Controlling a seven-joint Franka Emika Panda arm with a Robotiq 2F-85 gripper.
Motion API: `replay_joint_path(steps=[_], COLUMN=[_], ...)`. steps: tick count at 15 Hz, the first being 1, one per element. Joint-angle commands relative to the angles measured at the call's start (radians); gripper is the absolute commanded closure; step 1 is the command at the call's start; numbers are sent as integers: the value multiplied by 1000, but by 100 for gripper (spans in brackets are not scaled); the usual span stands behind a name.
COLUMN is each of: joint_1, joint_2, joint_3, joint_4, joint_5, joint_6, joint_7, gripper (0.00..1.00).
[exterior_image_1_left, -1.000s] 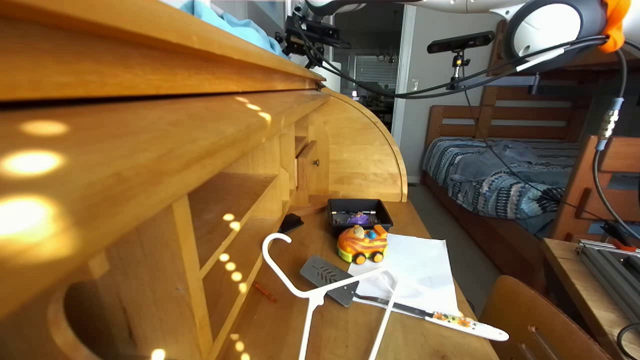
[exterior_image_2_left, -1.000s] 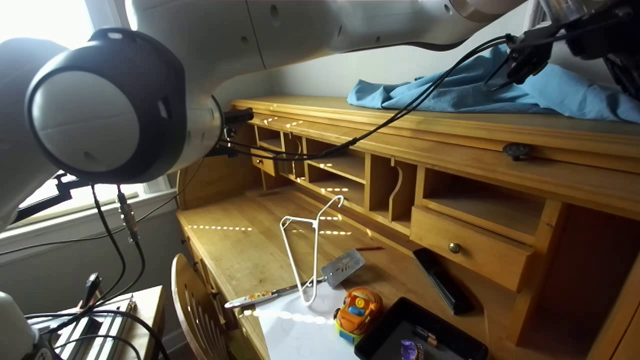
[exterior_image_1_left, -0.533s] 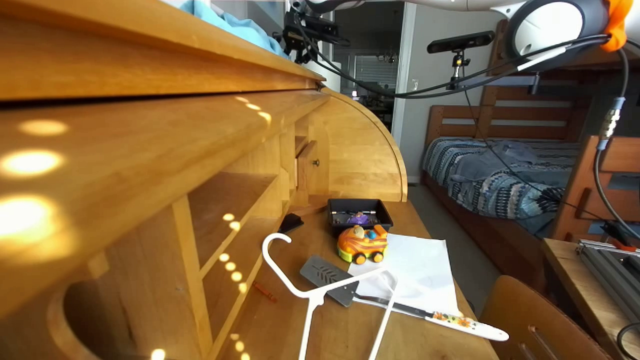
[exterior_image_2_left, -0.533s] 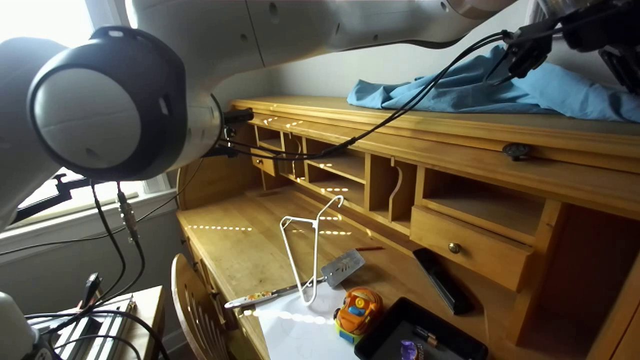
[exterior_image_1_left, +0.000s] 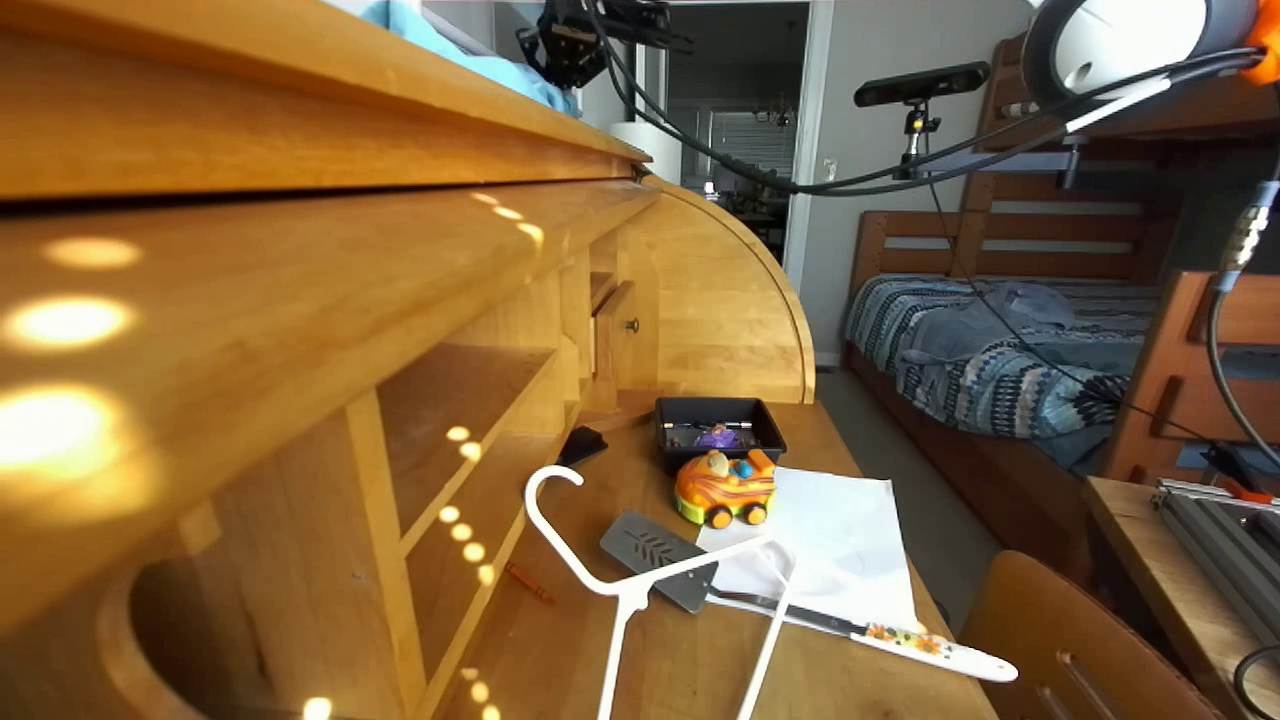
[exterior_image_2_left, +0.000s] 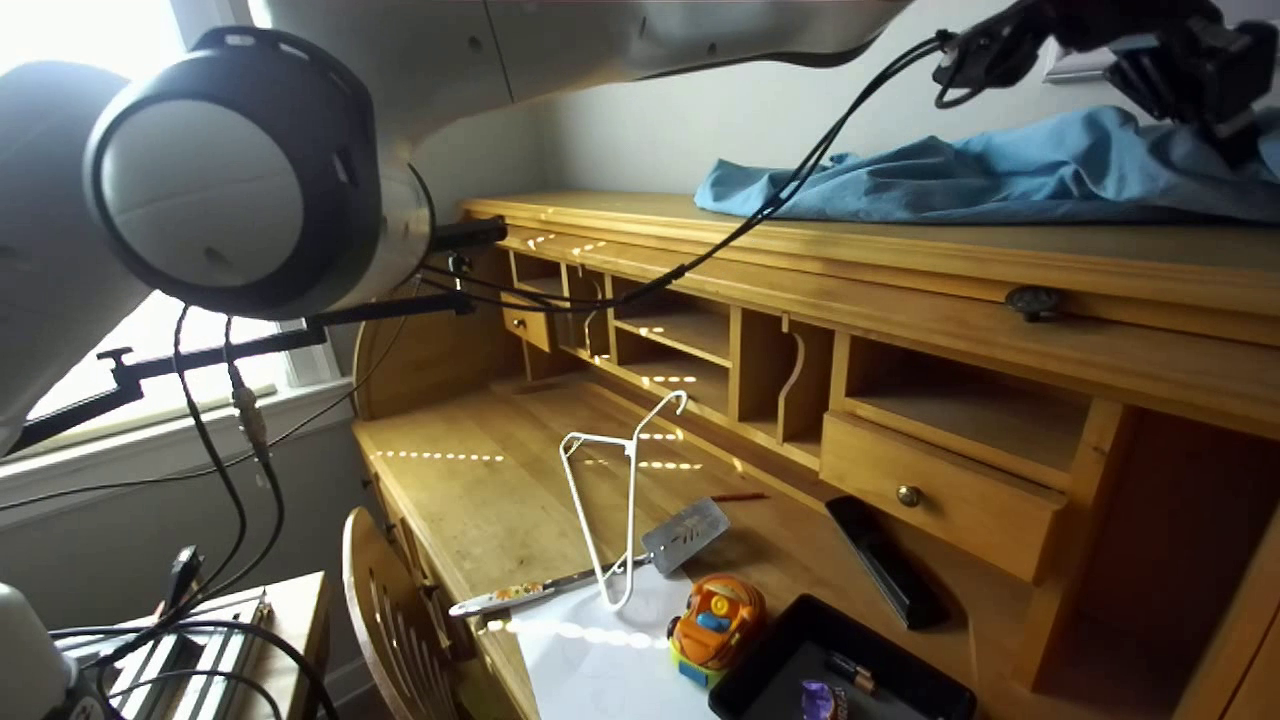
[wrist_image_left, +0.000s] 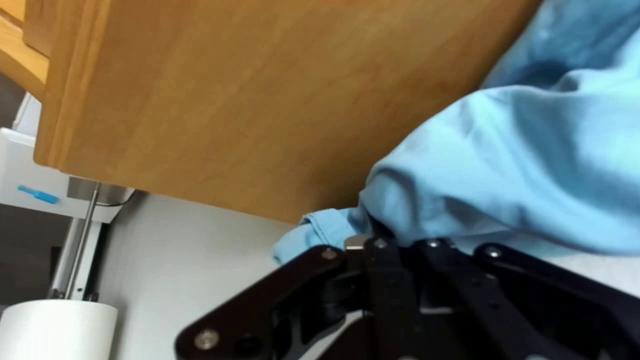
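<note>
A crumpled light-blue cloth (wrist_image_left: 505, 165) lies on the wooden desk top (wrist_image_left: 240, 115), bunched in folds along its back edge. In the wrist view my gripper (wrist_image_left: 406, 241) has its black fingers drawn close together, with a fold of the cloth gathered at the tips. The fingertips themselves are hidden in the fabric. An exterior view has the gripper (exterior_image_2_left: 1240, 140) at the far right, pressed against the cloth (exterior_image_2_left: 900, 190). From another angle, the gripper (exterior_image_1_left: 560, 75) appears above the desk's upper edge, beside the visible bit of cloth (exterior_image_1_left: 515, 75).
Below, the desk surface holds a white hanger (exterior_image_2_left: 630, 500), a spatula (exterior_image_2_left: 685, 537), paper (exterior_image_2_left: 600, 665), an orange toy car (exterior_image_2_left: 718, 620) and a black tray (exterior_image_2_left: 745, 690). Cables (exterior_image_2_left: 800, 190) sag from the arm before the shelves. A white cylinder (wrist_image_left: 57, 327) stands beyond the desk.
The arm has shifted, and the gripper has moved across to the cloth. Its jaws have closed, and the cloth's folds have changed shape around it. Things on the desk surface have not moved.
</note>
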Motion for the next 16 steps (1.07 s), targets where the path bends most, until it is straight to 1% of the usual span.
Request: replay_joint_path(steps=[1, 5, 10, 12, 14, 16], joint_1=[12, 33, 94, 107, 107, 98], joint_2=[-81, -193, -317, -335, -337, -318], joint_3=[34, 64, 101, 123, 142, 160], joint_4=[1, 5, -11, -10, -7, -2], joint_5=[17, 20, 10, 23, 31, 32], joint_6=[-62, -174, -441, -514, -550, -536], joint_7=[-142, -280, -411, -453, -516, -614], gripper=[99, 99, 99, 99, 99, 99])
